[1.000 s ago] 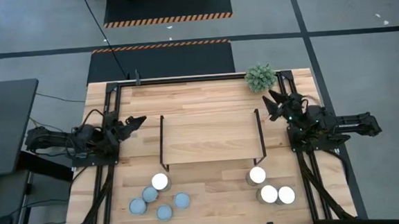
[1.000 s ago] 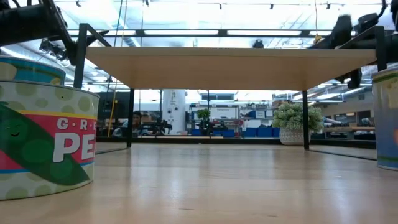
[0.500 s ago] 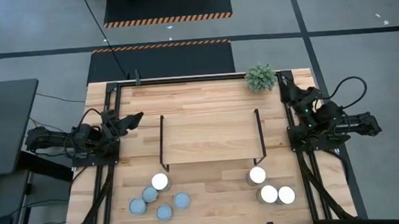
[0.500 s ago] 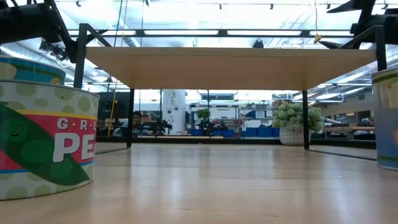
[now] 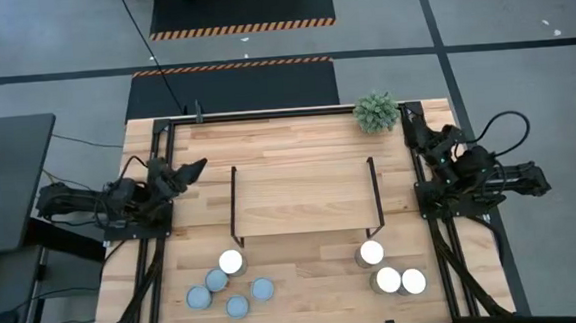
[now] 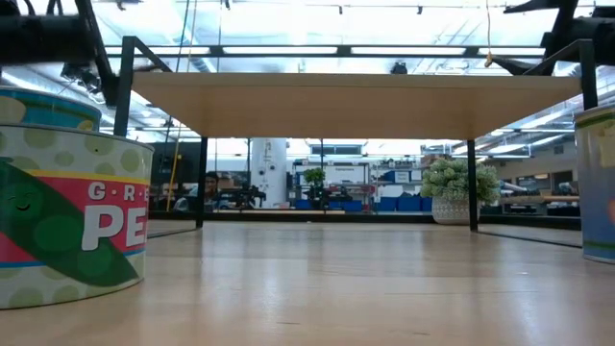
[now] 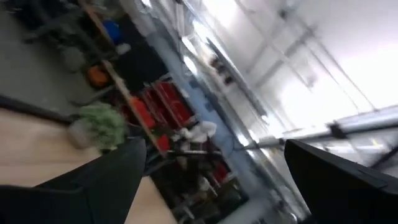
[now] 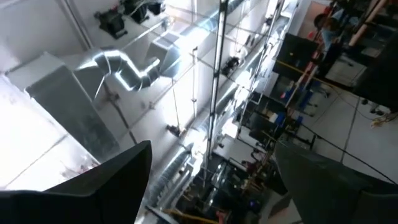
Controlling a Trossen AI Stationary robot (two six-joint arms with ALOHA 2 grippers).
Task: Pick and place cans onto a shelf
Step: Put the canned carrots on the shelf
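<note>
Nothing is on the shelf (image 5: 304,203) yet; its board sits bare at mid-table between its two black end frames. All eight cans stand in front of it, near the table's front edge. On the left is a cluster of four small blue-grey cans (image 5: 230,293) with one wide can (image 5: 231,262) just behind them. On the right are three wide cans (image 5: 387,271), packed close, two of them touching or nearly so.

The left gripper (image 5: 190,171) hangs by the left table edge, raised and tipped upward, jaws spread wide and empty. The right gripper (image 5: 409,126) sits at the far right beside the plant (image 5: 376,112), jaws also apart and holding nothing; its camera looks at the ceiling.

So the step in hand looks like the first reach. I would send each arm to its own side's cans. The lone wide can on the left seems the easiest start, having space to its right. On the right, I would take the can nearest the shelf first, since closing on either of the pair could knock its neighbour. Each arm has to tilt well down before descending. Lifting high enough to clear the end frames should matter when carrying across.
</note>
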